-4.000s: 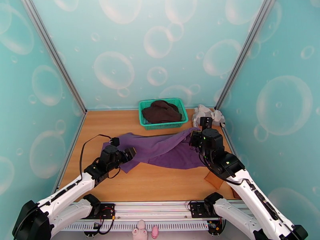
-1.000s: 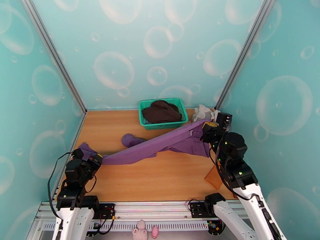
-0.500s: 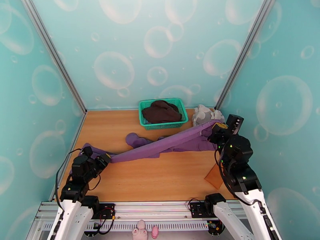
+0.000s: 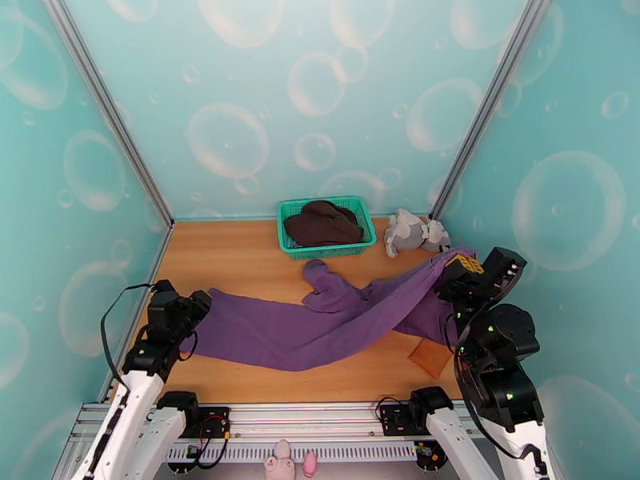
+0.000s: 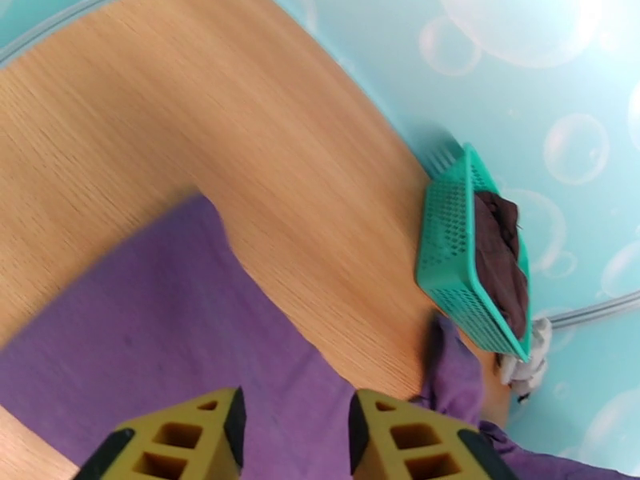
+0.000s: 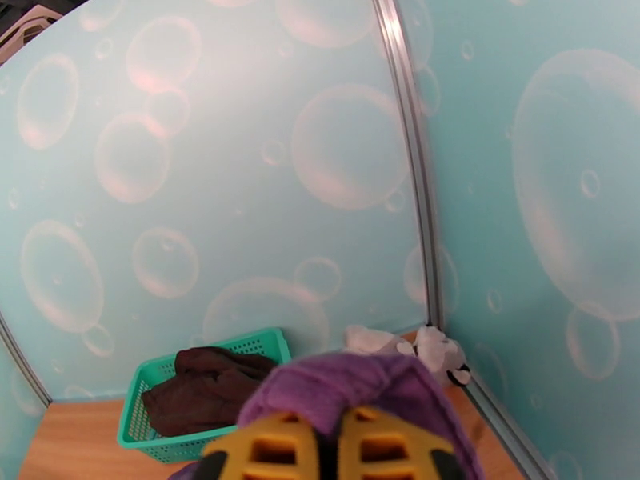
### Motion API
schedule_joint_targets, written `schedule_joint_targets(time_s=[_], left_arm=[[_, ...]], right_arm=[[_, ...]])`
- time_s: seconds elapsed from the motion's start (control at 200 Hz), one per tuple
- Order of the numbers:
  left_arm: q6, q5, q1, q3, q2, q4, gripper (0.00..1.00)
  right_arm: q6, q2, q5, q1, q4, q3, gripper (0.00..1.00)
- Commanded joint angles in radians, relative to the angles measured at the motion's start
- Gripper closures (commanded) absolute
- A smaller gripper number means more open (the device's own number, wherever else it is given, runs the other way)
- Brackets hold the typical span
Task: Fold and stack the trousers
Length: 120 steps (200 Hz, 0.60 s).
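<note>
Across the wooden table [image 4: 240, 262], 1 pair of plain, long purple soft-fabric trousers [image 4: 280, 334] was draped, 1 end held raised by the right gripper [image 6: 326, 434], pinched almost closed on it. The left gripper [image 5: 296, 414] was shown parted and empty by its wrist view; from above, 1 leg was seen doubled back toward 1 green mesh basket [image 4: 328, 251].

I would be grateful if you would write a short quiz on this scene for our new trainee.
1. True or false: the trousers lie inside the green basket.
2. What is in the basket? A) a red towel B) a dark brown garment C) nothing
3. Fill in: the ___ gripper pinches the trousers.
Key: 1 false; 2 B; 3 right gripper.
</note>
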<state>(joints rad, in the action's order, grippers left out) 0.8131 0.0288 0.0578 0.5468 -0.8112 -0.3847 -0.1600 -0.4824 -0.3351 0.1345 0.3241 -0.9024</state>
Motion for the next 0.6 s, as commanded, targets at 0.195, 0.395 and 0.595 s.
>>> schedule_joint_targets(time_s=[0.195,0.395,0.595], left_arm=[[0.022,-0.054,-0.003,-0.071,-0.4,0.184,0.53],[0.018,-0.087,0.02,-0.092,-0.449,0.256,0.52],[-0.066,0.247,0.082,0.024,-0.39,0.082,0.4]], right_arm=[[0.017,-0.018,0.008,-0.006,-0.04,-0.03,0.93],[0.001,-0.017,0.024,-0.007,-0.051,-0.023,0.94],[0.001,-0.028,0.037,-0.006,-0.05,-0.02,0.94]])
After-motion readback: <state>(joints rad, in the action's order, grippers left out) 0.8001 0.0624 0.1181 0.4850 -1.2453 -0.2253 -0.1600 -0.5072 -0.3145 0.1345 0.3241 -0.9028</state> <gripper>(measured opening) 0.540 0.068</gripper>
